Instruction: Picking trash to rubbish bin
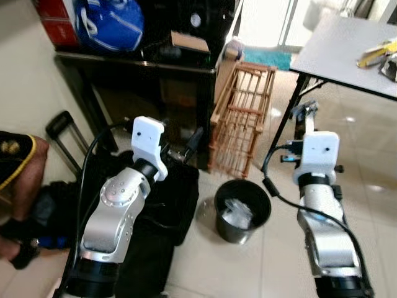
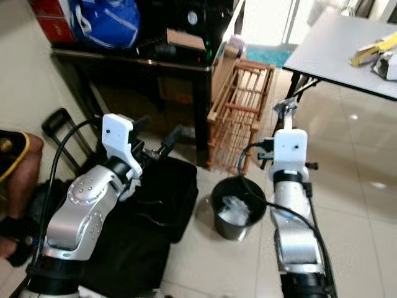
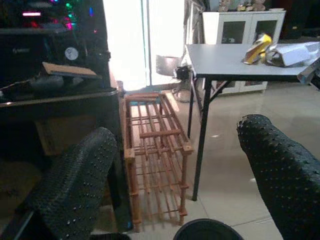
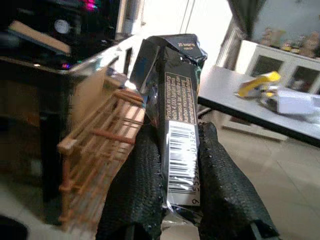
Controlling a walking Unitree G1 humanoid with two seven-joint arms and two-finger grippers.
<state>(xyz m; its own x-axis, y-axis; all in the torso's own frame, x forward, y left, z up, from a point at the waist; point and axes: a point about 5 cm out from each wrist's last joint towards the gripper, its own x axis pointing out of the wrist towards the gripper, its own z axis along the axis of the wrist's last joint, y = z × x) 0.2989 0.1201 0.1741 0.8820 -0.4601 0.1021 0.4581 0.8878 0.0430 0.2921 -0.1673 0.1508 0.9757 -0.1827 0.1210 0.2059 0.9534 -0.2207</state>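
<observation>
Jaws, right: right gripper (image 4: 181, 170) clamped on the black wrapper (image 4: 175, 105), one black finger on each side, barcode facing the wrist camera.
Jaws, left: left gripper (image 3: 180, 175) spread wide with nothing between the fingers, held above and to the left of the bin.
Black wrapper: foil packet, upright in the right gripper, raised above and to the right of the bin.
Bin: black rubbish bin (image 1: 242, 210) on the tiled floor, crumpled clear plastic (image 1: 237, 214) inside.
Rack: wooden slatted rack (image 1: 243, 118) just behind the bin, leaning against the dark desk (image 1: 136, 65).
Bag: black bag (image 2: 146, 217) on the floor, just left of the bin.
Surface: grey table (image 1: 347, 53) behind and to the right of the bin, carrying a yellow packet (image 1: 377, 53).
Person: a leg (image 1: 22, 171) well left of the bin.
</observation>
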